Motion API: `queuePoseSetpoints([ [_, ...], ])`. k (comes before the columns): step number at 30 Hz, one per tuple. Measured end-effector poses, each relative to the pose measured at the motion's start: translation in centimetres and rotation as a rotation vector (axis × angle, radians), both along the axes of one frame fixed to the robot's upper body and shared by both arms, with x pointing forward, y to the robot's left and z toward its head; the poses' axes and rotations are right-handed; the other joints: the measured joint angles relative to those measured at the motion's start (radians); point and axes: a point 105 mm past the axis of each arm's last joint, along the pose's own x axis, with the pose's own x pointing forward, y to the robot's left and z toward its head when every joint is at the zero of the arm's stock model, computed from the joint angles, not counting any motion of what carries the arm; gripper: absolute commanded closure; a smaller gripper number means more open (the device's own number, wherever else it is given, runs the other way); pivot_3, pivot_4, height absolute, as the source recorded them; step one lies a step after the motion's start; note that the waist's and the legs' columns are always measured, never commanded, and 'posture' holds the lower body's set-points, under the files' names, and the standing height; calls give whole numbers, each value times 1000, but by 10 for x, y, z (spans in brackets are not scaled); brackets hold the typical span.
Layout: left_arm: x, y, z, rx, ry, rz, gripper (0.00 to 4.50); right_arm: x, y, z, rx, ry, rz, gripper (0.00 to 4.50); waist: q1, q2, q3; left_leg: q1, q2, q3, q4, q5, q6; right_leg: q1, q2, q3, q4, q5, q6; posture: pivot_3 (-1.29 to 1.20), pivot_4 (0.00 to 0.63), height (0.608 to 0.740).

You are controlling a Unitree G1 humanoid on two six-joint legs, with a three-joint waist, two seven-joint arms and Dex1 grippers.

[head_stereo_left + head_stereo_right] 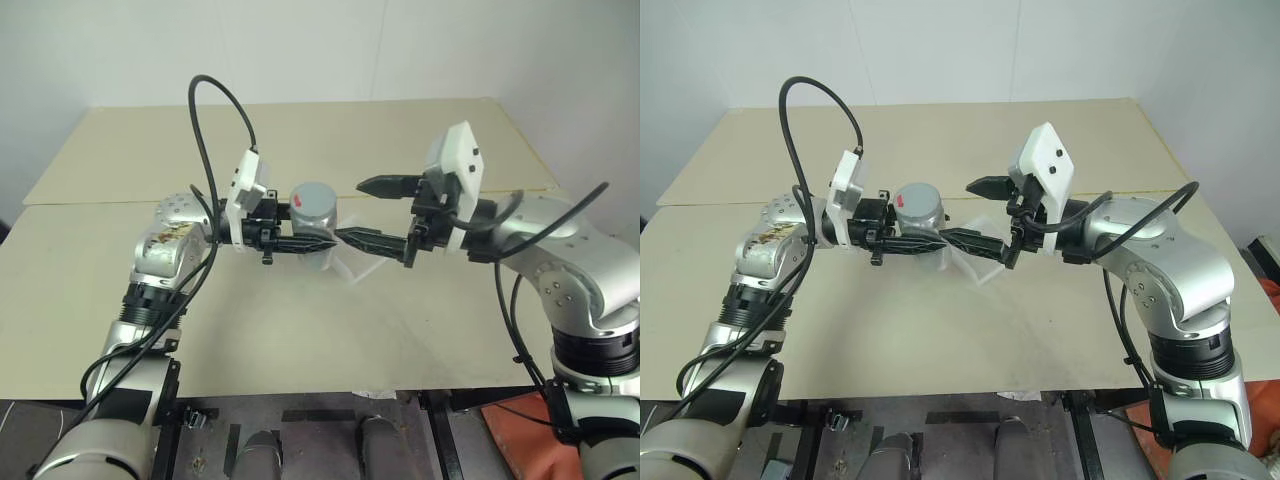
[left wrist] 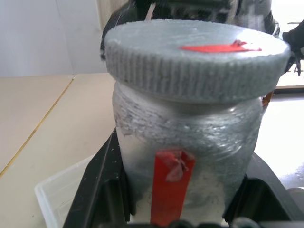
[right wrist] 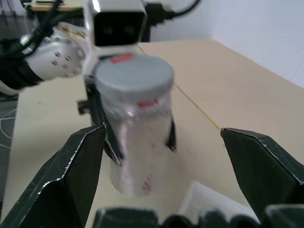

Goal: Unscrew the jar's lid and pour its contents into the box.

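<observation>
My left gripper (image 1: 312, 236) is shut on the jar (image 2: 190, 137), holding it upright above the table. The jar is clear, with a red and white label. Its grey lid (image 1: 313, 205), with a small red mark on top, sits on the jar. To the jar's right, my right gripper (image 1: 350, 211) stands open and level, fingers spread at lid height and not touching the lid. The wrist view shows the lid (image 3: 134, 76) ahead between the wide fingers (image 3: 71, 175). The clear plastic box (image 1: 352, 268) lies on the table just below the jar. The contents cannot be made out.
The beige table (image 1: 300, 340) has a seam running across behind the arms, and a second panel (image 1: 300, 140) lies beyond it. A white wall stands at the back. Black cables loop over both arms. An orange-red object (image 1: 510, 415) lies on the floor at the lower right.
</observation>
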Motion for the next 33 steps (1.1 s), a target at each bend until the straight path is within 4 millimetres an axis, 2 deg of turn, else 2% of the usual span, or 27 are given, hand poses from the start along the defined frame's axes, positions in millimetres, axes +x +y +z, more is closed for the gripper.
queuePoseSetpoints([
  [9,3,-1,-4,6,9,16,2580,1,20,13,39,-24,18,10,-1,0,0,0,0,0,0,0,0,0,0,0,0,0,0,0,150,740],
  [17,3,-1,-4,6,9,15,2580,6,34,4,28,16,37,10,0,0,0,0,0,0,0,0,0,0,0,0,0,0,0,0,150,740],
  [29,2,-1,-3,8,3,15,2580,9,37,2,43,35,34,10,0,0,0,0,0,0,0,0,0,0,0,0,0,0,0,0,150,740],
  [32,2,-1,-2,8,2,15,2580,8,38,2,45,38,38,558,0,0,0,0,0,0,0,0,0,0,0,0,0,0,0,0,150,740],
  [33,2,-1,-2,8,2,15,2580,8,38,2,46,39,39,872,0,0,0,0,0,0,0,0,0,0,0,0,0,0,0,0,150,740],
])
